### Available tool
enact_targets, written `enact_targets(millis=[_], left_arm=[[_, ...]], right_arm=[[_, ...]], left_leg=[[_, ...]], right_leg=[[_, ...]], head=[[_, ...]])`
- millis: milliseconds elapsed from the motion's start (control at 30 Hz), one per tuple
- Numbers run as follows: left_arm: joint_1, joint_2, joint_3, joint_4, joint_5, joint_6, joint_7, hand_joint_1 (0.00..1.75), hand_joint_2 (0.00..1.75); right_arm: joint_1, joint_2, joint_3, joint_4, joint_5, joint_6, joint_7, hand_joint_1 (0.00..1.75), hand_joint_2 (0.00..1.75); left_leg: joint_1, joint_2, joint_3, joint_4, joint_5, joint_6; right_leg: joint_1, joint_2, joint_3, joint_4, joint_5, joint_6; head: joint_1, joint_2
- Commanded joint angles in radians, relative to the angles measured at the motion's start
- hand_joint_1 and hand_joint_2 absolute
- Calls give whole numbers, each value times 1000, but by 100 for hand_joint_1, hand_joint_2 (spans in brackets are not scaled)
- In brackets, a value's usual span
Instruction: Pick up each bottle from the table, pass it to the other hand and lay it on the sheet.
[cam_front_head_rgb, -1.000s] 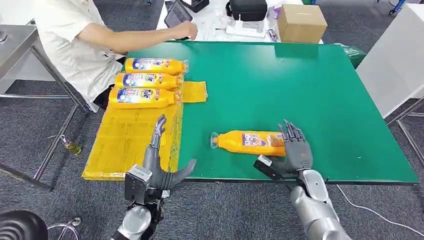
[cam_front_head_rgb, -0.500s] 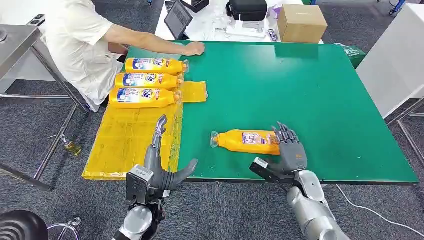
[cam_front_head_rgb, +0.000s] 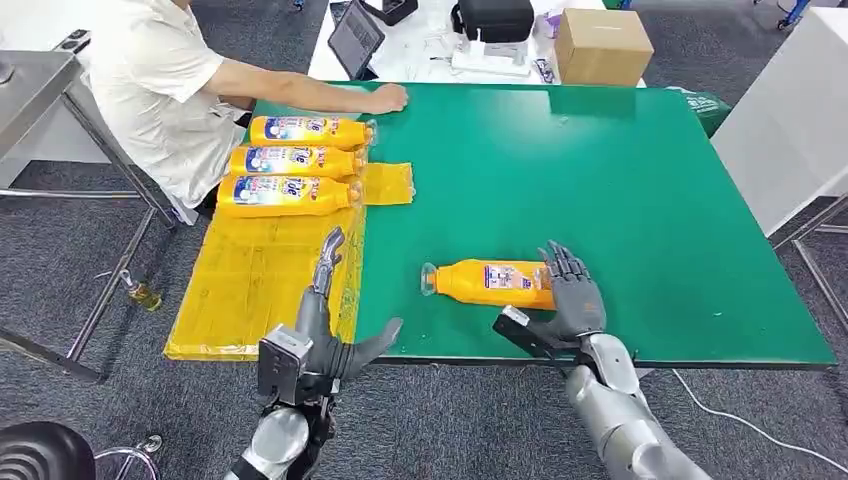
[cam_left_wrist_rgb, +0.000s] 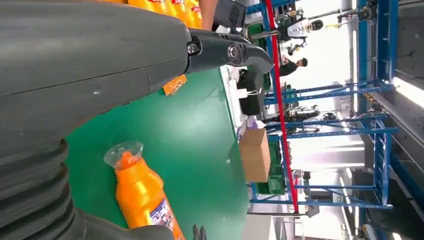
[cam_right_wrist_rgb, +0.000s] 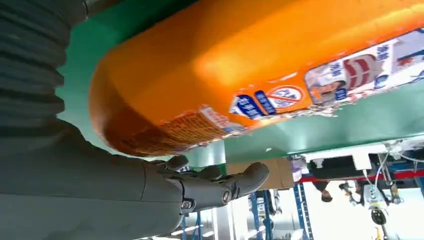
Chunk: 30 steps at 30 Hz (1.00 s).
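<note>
Three bottles (cam_front_head_rgb: 290, 160) already lie side by side on the yellow sheet (cam_front_head_rgb: 255, 280) at the table's (cam_front_head_rgb: 620, 180) far left corner, caps toward the table's middle; each looks full of orange liquid. A person's hand (cam_front_head_rgb: 385, 97) rests on the far edge just beyond them. The left hand (cam_front_head_rgb: 325, 320) hovers spread and empty over the sheet's near end, at the table's near edge. A fourth bottle (cam_front_head_rgb: 490, 282) lies on the green surface close to the near edge, cap toward the sheet, also full by the look of it. The right hand (cam_front_head_rgb: 568, 298) sits at its base, fingers spread against it, thumb below; no grip has closed. The risk, I judge: a round bottle on its side may roll or slide away when the fingers close at its very end, or tip cap-down once lifted, spoiling the handover.
</note>
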<state>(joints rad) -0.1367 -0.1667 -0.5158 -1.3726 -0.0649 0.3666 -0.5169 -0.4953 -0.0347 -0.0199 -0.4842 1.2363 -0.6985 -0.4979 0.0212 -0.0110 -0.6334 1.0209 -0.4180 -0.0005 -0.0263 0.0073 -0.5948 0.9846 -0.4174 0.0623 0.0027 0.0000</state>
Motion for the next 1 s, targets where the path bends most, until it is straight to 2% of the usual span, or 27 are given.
enact_targets(millis=[33,67,100,167,200,400,500,733,800,933,1000], left_arm=[[-64,11,-32,72,18,-8,14,0,175],[-66,15,-33,67,24,-14,9,0,175],[-68,16,-34,67,25,-15,11,0,175],[-69,18,-32,67,27,-15,13,0,175],[-70,18,-32,68,27,-16,13,0,175],[-71,19,-31,69,28,-16,14,0,175],[-71,19,-31,69,28,-16,14,0,175],[-71,22,-30,62,28,-19,14,0,175],[-71,22,-27,60,28,-22,14,0,175],[-67,10,-16,64,47,-26,26,0,175],[-66,9,-16,65,47,-26,26,0,175]], right_arm=[[-95,-11,102,161,-1,108,72,0,175],[-100,-23,116,172,-9,173,72,145,175],[-98,-37,132,170,2,180,81,171,175],[-96,-45,112,181,-39,232,81,175,175],[-93,-52,119,183,-33,236,91,175,175],[-91,-60,123,186,-32,244,99,175,175],[-91,-60,123,186,-32,244,99,175,175],[-86,-85,121,199,-43,300,129,175,175],[-82,-84,119,190,-59,316,122,175,175],[-75,-48,56,165,-179,338,40,175,175],[-75,-45,56,164,-179,338,42,175,175]], left_leg=[[0,1,5,-1,-1,1],[0,1,4,-1,-1,1],[0,0,3,0,-1,1],[0,1,7,-1,-2,2],[0,0,4,-1,0,1],[1,-2,10,-2,0,2],[0,-2,8,-1,1,2],[1,-3,11,-2,1,3],[1,-4,12,-2,1,3],[1,-2,12,-1,1,2],[1,-1,13,-1,1,2]], right_leg=[[1,0,5,-1,-1,-3],[1,-1,4,-1,-1,-3],[1,-1,3,-1,-1,-2],[2,-1,7,-2,-2,-4],[1,-2,4,-1,-1,-2],[2,-4,10,-4,0,-4],[1,-2,8,-2,0,-2],[2,-5,12,-4,0,-2],[2,-5,13,-4,0,-2],[1,-2,13,-3,1,-1],[2,-2,14,-4,1,-2]], head=[[0,0],[0,0],[0,0],[0,0],[0,0],[0,0],[0,0],[0,0],[0,0],[0,0],[0,0]])
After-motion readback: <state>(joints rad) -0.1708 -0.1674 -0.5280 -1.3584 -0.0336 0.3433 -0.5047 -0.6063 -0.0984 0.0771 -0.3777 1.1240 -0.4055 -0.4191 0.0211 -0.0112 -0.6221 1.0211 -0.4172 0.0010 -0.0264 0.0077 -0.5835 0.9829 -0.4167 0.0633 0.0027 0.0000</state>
